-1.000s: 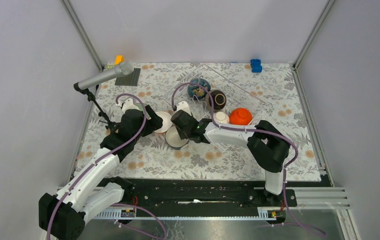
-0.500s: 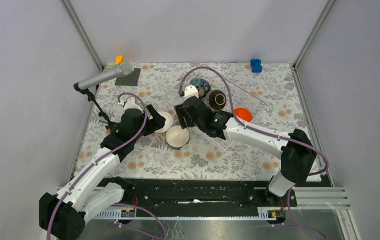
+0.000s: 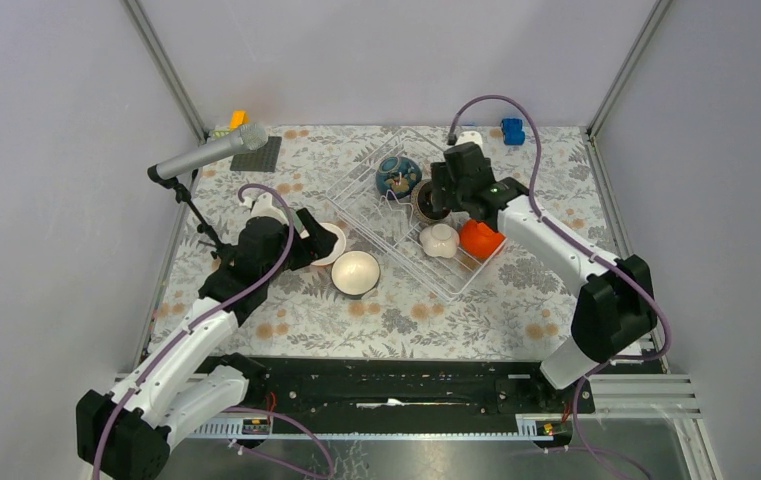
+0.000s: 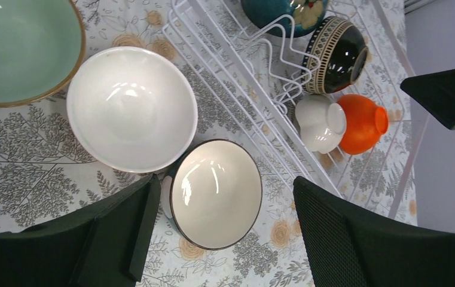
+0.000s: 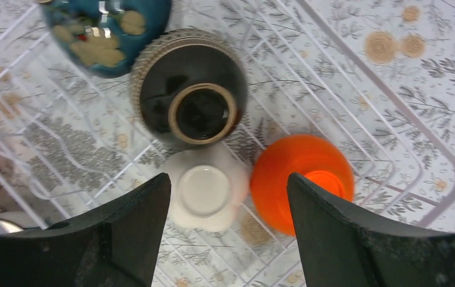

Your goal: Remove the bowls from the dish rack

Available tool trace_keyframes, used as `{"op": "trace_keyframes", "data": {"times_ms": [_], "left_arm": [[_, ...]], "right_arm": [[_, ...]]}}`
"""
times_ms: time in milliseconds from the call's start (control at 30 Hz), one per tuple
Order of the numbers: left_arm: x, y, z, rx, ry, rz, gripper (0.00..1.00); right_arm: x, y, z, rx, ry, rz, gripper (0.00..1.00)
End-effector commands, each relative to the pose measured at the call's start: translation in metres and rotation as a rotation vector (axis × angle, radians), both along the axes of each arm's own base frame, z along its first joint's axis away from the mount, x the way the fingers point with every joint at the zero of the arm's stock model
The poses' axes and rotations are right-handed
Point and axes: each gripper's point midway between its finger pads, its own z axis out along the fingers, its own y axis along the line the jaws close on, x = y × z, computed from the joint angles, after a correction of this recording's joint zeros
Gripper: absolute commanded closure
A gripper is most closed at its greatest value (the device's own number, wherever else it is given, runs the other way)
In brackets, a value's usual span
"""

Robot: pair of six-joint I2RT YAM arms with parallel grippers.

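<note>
Seemingly tilted, dark brown bowl (image 5: 189,89) points its foot upward; right gripper (image 5: 228,177) spread wide, empty.

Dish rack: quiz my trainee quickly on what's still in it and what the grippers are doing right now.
1. How many bowls lie in the dish rack?
2. True or false: the right gripper is shut on the orange bowl.
3. In the left wrist view, which bowl shows between the fingers of the left gripper? A. pale green bowl B. dark-rimmed cream bowl C. blue patterned bowl
Key: 1. four; 2. false, it is open and holds nothing; 3. B.
</note>
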Motion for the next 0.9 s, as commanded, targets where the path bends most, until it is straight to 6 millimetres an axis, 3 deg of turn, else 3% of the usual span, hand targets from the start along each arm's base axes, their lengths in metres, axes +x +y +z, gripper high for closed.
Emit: {"op": "trace_keyframes", "data": {"times_ms": [0, 367, 633, 733, 867], "left_arm": [[0.006, -0.008, 0.027, -0.044, -0.093, -0.035, 0.13], [0.003, -0.009, 0.027, -0.044, -0.090, -0.051, 0.13], [0.004, -0.015, 0.021, -0.052, -0.068, -0.074, 0.13], [0.005, -0.014, 0.022, -0.040, -0.071, -0.071, 0.13], [0.005, -0.012, 0.024, -0.032, -0.074, -0.066, 0.13]], "right_arm": [[-0.004, -0.013, -0.001, -0.016, 0.029, 0.026, 0.22], [0.004, 0.001, -0.065, 0.130, 0.235, 0.106, 0.26], [-0.023, 0.027, -0.098, 0.267, 0.364, 0.179, 0.37], [-0.035, 0.039, -0.095, 0.346, 0.392, 0.216, 0.39], [-0.049, 0.058, -0.075, 0.474, 0.381, 0.302, 0.40]]}}
